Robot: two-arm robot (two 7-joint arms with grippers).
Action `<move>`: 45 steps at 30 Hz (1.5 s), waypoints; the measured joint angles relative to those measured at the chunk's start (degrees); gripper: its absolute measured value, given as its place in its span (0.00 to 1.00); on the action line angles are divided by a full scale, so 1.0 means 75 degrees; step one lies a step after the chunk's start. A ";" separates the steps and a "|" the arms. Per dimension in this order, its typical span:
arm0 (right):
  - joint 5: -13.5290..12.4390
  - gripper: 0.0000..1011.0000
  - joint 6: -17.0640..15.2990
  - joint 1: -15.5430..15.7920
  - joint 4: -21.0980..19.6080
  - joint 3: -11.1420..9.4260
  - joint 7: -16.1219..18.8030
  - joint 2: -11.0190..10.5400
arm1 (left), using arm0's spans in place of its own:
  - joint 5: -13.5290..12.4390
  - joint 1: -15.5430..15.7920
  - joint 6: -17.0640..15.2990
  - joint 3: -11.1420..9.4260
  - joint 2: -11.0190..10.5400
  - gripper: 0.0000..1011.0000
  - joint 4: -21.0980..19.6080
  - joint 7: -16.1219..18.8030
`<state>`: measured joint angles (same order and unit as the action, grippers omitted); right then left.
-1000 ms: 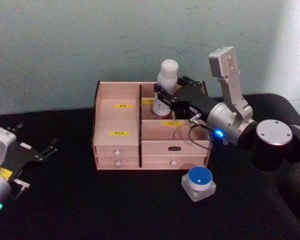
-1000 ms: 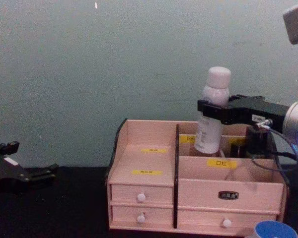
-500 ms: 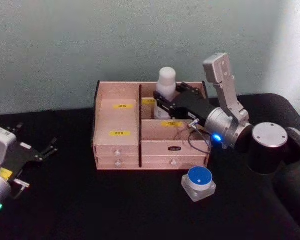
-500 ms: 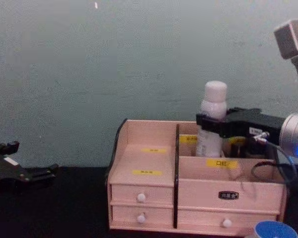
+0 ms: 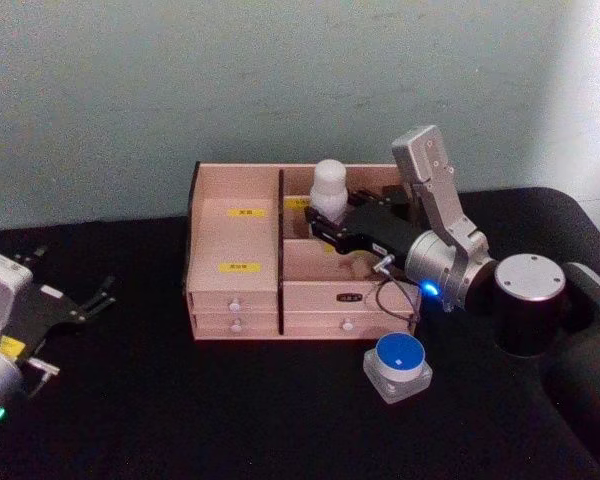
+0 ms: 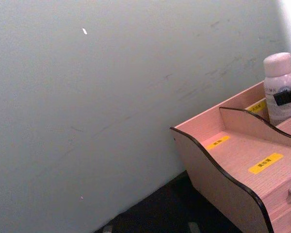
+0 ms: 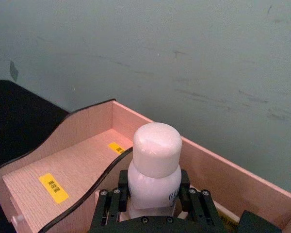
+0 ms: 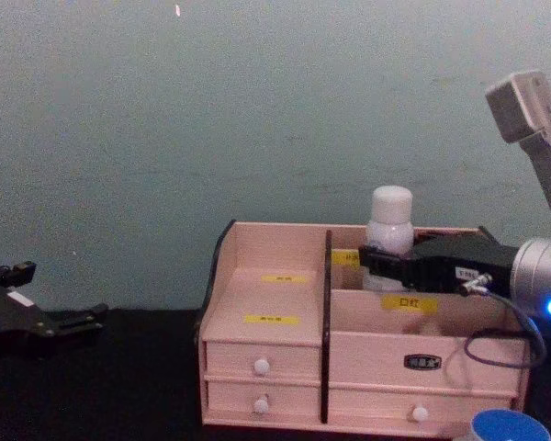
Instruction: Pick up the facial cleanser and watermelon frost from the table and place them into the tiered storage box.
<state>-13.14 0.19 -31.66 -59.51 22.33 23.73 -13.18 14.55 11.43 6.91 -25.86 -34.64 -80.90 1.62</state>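
Right gripper (image 5: 326,213) jaws are pinching the facial cleanser (image 5: 331,180) around its body, upright in the back right compartment of the tiered storage box (image 5: 230,240). Looks light, stiff, slick plastic. Left gripper (image 5: 75,285) parked left, jaws spread.

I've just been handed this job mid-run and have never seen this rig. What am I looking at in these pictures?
It is a robot with two arms. One picture looks down from its head, one looks across from its chest, and one comes from each wrist. On the black table stands the tiered storage box, with a blue-topped container in front of its right side. The right gripper reaches over the box. Its jaws are shut on a white bottle, held upright in the box's rear right compartment. I cannot tell whether the bottle touches the floor there. The left gripper is parked over the table's left side, jaws open.
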 joint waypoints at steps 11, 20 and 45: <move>0.0048 0.59 -0.0091 -0.0005 0.0061 -0.0031 -0.0021 0.0044 | 0.0000 0.0000 0.0000 0.0000 -0.0001 0.99 0.0000 0.0000; 0.0048 0.59 -0.0084 -0.0002 0.0063 -0.0029 -0.0021 0.0039 | 0.0000 0.0000 0.0000 0.0000 -0.0001 0.99 0.0000 0.0000; 0.0045 0.99 -0.0073 0.0000 0.0065 -0.0022 -0.0025 0.0030 | 0.0000 0.0000 0.0000 0.0000 0.0000 0.99 0.0000 0.0000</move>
<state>-12.80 -0.35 -31.66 -59.02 22.17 23.55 -12.95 14.55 11.43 6.91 -25.86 -34.64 -80.90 1.62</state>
